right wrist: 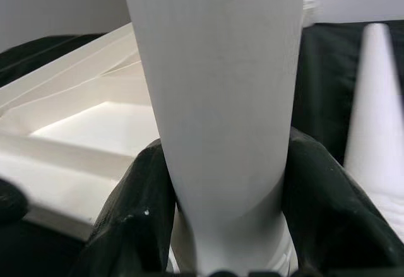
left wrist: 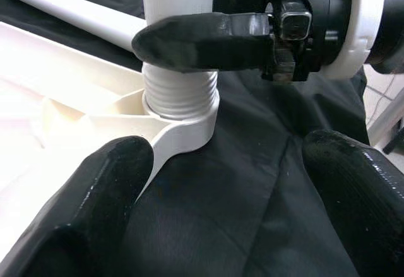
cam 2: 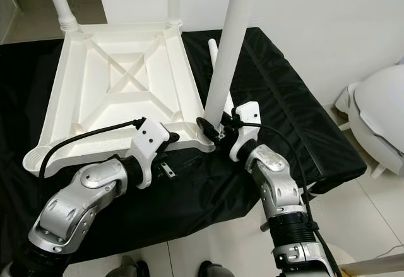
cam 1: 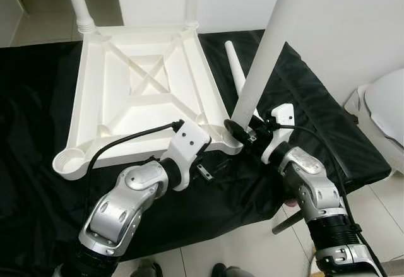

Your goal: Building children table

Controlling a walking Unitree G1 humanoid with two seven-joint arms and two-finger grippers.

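gripping the table leg point(right wrist: 214, 100), right gripper point(cam 1: 243, 132); threads point(left wrist: 180, 91) at its base.

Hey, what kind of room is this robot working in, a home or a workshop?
Probably a room in a home: pale floor tiles, a plain white wall, and a black cloth spread as a work surface under the upturned white tabletop.
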